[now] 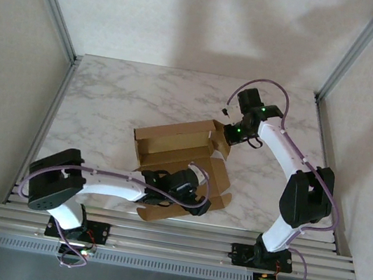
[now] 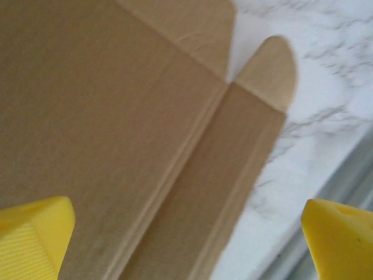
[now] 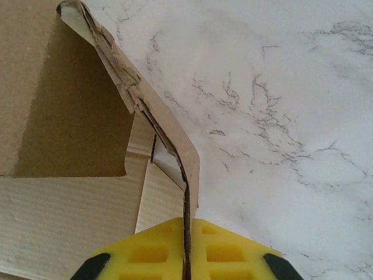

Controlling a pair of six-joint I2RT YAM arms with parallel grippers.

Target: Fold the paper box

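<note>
Marble table [image 1: 108, 99], paper box [image 1: 171, 145] apparently long left-to-right; right tool [image 3: 186, 245] tight on its flap [image 3: 172, 137], left tool [image 2: 186, 239] wide.

Soft, diffuse light from overhead, moderately bright. Top view: sharp, with broad faint shadows of the arms across the back wall [image 1: 212, 23] and a narrow dark shadow beside the paper box [image 1: 171, 145] on the table [image 1: 121, 101]. Left wrist view: soft focus on the box and table, the yellow fingers [image 2: 35, 242] fairly sharp at the lower corners. Right wrist view: crisp marble veining, cardboard interior in shade.
</note>
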